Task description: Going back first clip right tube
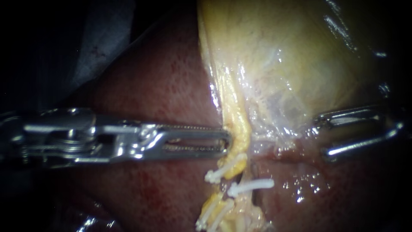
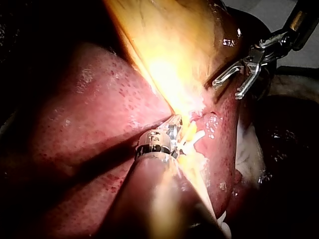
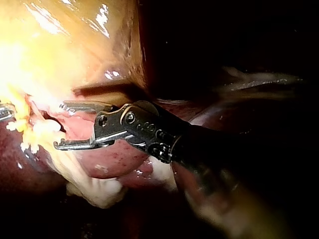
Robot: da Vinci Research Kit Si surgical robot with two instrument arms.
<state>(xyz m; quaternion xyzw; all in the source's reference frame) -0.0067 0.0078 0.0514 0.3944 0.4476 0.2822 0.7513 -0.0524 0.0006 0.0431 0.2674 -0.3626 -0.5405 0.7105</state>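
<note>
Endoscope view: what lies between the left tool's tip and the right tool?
The yellow tube, beside the left tool, then glistening pale tissue before the right tool.

The endoscope's light lands mid-scene: the gallbladder glows with wet glints, the liver lies dimmer, and the corners sink into black. Glare streaks the left instrument. From the left wrist, the gallbladder burns out white where the beam strikes. From the right wrist, that hot patch lies ahead of the right instrument, with darkness behind it.
</note>
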